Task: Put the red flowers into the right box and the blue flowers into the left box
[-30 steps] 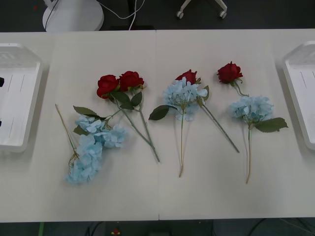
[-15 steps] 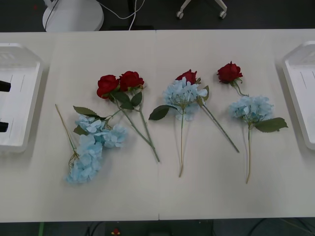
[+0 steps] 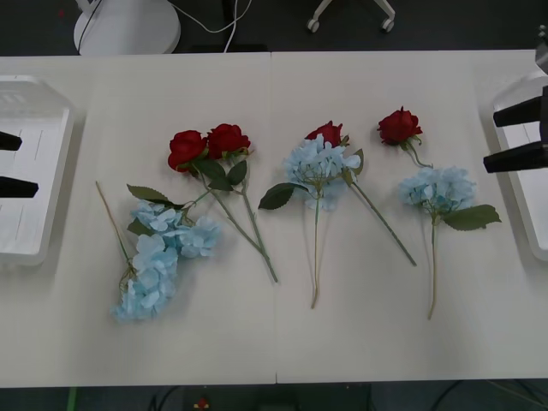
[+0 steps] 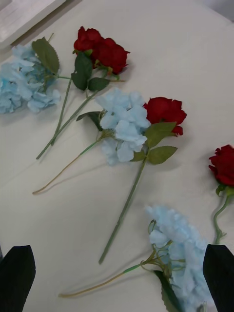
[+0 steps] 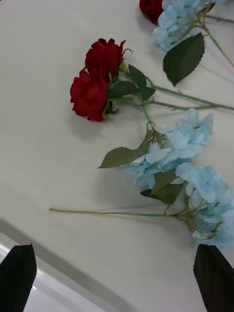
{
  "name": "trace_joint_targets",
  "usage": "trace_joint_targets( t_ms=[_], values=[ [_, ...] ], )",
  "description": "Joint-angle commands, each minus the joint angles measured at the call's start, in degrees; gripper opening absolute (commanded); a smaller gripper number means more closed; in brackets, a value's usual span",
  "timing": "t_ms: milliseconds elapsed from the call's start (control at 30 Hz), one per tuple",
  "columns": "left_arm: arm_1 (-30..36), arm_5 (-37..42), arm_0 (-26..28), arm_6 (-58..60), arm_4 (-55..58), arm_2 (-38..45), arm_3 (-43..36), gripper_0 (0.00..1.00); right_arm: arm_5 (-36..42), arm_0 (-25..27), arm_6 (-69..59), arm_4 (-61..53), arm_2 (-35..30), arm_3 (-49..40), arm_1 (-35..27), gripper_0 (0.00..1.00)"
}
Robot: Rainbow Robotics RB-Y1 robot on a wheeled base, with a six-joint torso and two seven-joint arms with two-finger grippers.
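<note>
Both grippers have just come in from the table's side edges, jaws wide and empty: left gripper (image 3: 10,163) over the left box (image 3: 38,248), right gripper (image 3: 516,134) at the right box (image 3: 512,150). Red flowers (image 3: 208,144) and blue flowers (image 3: 163,257) all lie mid-table, unsorted, so picking is about to start.

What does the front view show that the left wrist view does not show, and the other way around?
Front view alone: the right box at the table's end, the right pincer open above the right box, and the farthest-right rose with the blue cluster below it. Left wrist view alone: a close look at the serrated leaf and the bare stem near the left pincer, which is open. Both: part of the left box, the pair of red roses and the two blue clusters beside them.
</note>
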Motion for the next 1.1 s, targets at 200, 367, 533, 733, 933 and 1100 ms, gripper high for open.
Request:
trace_joint_targets(
  t_ms=[200,367,533,733,933,1100],
  values=[
    [0.6,2.9,-2.2,-8.8,-4.2,-1.3,8.2,0.86,-1.1,-27.7,-6.5,5.3,20.6,23.1,-0.3,1.0],
    [-0.6,3.6,-1.9,-8.8,-9.3,-0.7,13.9,0.98,-1.2,-33.3,-6.8,11.5,24.4,30.4,2.9,1.0],
    [-2.5,0.9,-1.8,-8.8,-14.3,-1.7,15.0,1.0,-2.5,-35.8,-8.0,18.0,26.3,35.3,6.6,1.0],
    [-4.6,-2.2,-1.8,-8.8,-18.6,-3.3,11.7,1.0,-3.2,-36.7,-9.4,26.0,26.4,39.2,10.9,1.0],
    [-8.5,1.8,-1.7,-8.8,-18.2,-3.3,9.3,1.0,-5.0,-36.7,-10.6,33.2,27.3,41.4,15.0,1.0],
    [-9.0,1.3,-0.9,-8.8,-9.8,-4.6,8.9,1.0,-7.2,-36.7,-11.3,35.4,27.6,44.4,17.1,1.0]
  ],
)
